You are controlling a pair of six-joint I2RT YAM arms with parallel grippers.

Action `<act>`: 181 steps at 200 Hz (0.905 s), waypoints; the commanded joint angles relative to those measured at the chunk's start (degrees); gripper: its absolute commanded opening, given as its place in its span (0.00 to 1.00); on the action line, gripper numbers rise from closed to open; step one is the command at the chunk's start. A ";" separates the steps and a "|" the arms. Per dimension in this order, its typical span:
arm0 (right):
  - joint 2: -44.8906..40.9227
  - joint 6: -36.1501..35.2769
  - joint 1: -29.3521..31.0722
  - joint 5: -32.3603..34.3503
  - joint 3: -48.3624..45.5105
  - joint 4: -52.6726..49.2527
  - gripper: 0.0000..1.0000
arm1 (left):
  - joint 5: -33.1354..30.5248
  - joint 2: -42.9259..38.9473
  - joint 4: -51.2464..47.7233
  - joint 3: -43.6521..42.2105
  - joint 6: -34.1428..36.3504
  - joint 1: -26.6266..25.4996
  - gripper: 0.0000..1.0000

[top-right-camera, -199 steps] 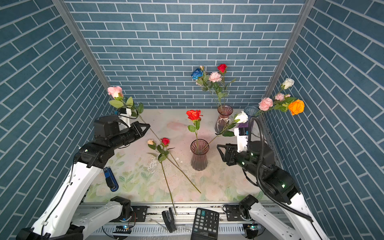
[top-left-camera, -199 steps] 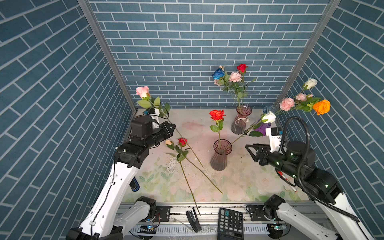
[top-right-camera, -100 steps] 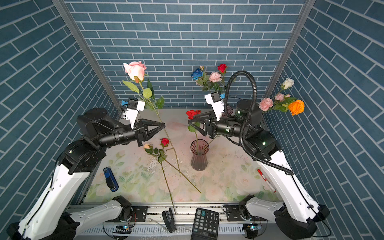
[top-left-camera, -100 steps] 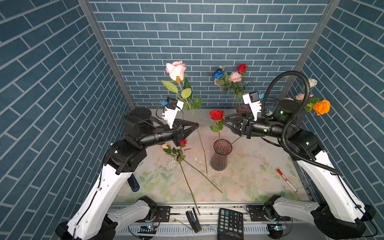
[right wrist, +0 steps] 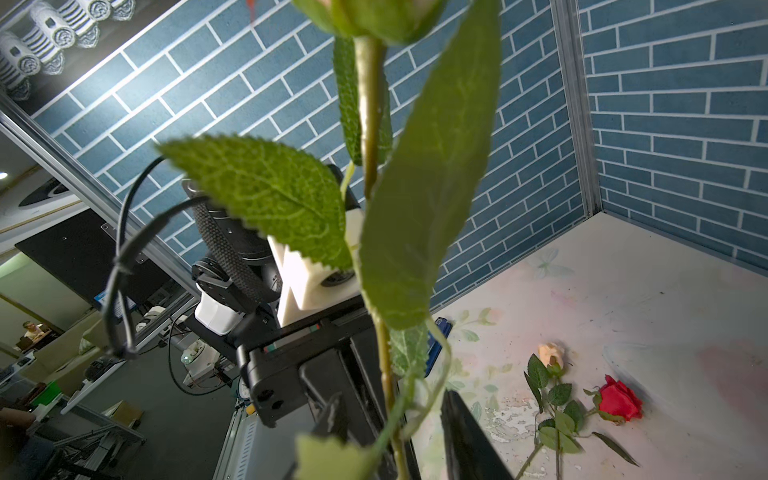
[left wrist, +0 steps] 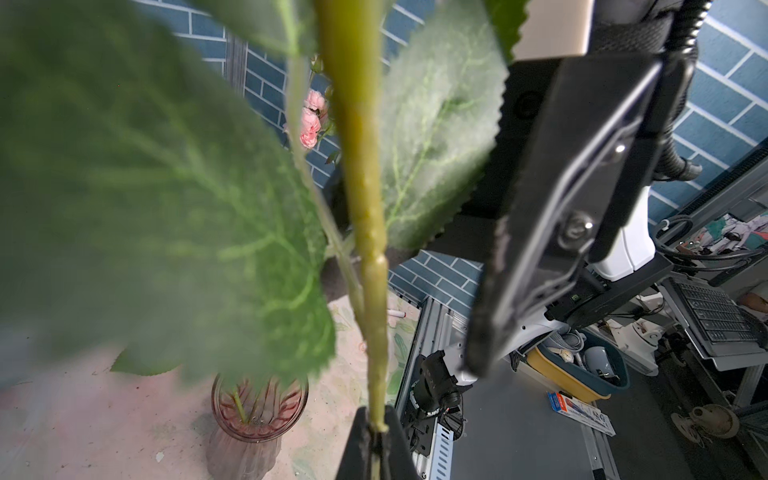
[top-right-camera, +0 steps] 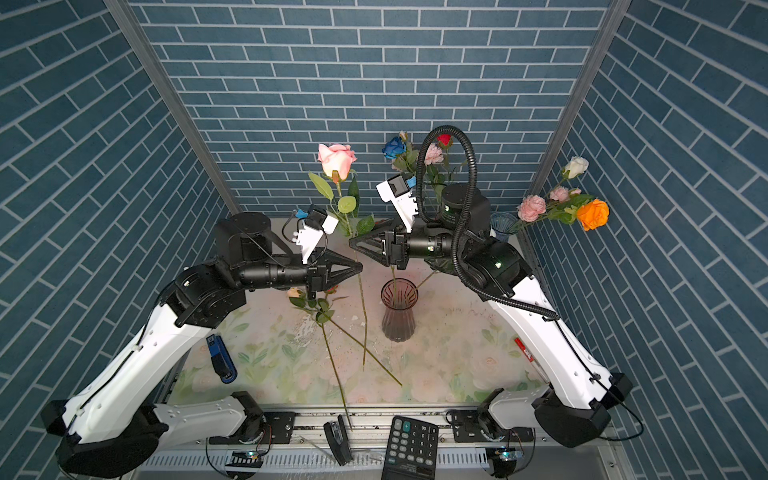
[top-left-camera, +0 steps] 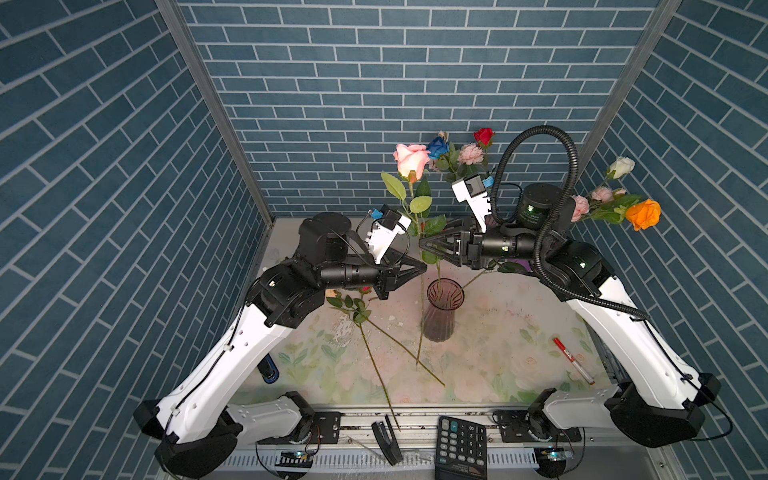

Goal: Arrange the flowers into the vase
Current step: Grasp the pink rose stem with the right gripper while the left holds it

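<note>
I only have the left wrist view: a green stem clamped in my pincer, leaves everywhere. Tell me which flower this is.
Observer: The pink rose, bloom upward, well above the left pincer.
Operator: Report the lower end.
Observer: In both top views the stem hangs outside the vase, beside it, tip still well above the mat.
Operator: Now the other arm.
Observer: The right wrist view shows the right pincer open, one finger either side of that same stem.
</note>
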 commanded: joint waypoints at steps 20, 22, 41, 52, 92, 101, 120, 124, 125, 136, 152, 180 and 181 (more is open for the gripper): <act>0.82 0.69 0.73 -0.70 1.45 -1.95 0.31 | -0.89 0.20 0.30 2.15 0.51 -1.22 0.00; 0.83 0.69 0.69 -0.70 1.39 -1.99 0.31 | -0.89 0.30 0.36 2.22 0.50 -1.24 0.00; 0.92 0.69 1.33 -1.21 0.85 -2.30 0.29 | -1.20 0.73 0.13 2.89 0.50 -1.37 0.00; 0.76 0.69 1.62 -1.50 0.28 -2.32 0.28 | -1.69 1.01 -0.18 3.25 0.63 -1.34 0.00; -0.69 0.86 2.69 -1.76 -1.91 -1.89 0.14 | -4.32 1.95 -1.83 4.70 1.04 -1.33 0.00; -1.04 0.93 2.85 -1.60 -2.26 -1.91 0.05 | -4.32 2.17 -1.76 4.88 0.89 -1.33 0.00; -1.92 1.04 2.86 -0.26 -2.71 -1.72 0.00 | -4.56 2.33 -1.64 4.89 0.64 -1.32 0.00; -2.16 1.04 2.94 0.02 -2.72 -1.67 0.00 | -4.58 2.38 -1.63 4.88 0.59 -1.33 0.00; -2.20 1.04 2.99 0.10 -2.70 -1.72 0.00 | -4.63 2.36 -1.59 4.88 0.59 -1.33 0.00; -2.73 0.86 2.98 1.22 -2.46 -1.67 0.00 | -4.88 2.14 -1.36 4.47 0.59 -1.33 0.12; -3.03 0.03 2.81 3.10 -1.35 -2.28 0.00 | -5.90 1.22 -1.09 3.14 0.67 -1.33 0.34; -2.25 -4.73 2.88 8.59 4.10 -7.80 0.00 | -9.37 -1.61 -0.88 -0.72 1.18 -1.24 0.49; -2.24 -4.88 2.87 8.87 4.32 -8.08 0.00 | -9.48 -1.71 -0.91 -0.82 1.20 -1.24 0.49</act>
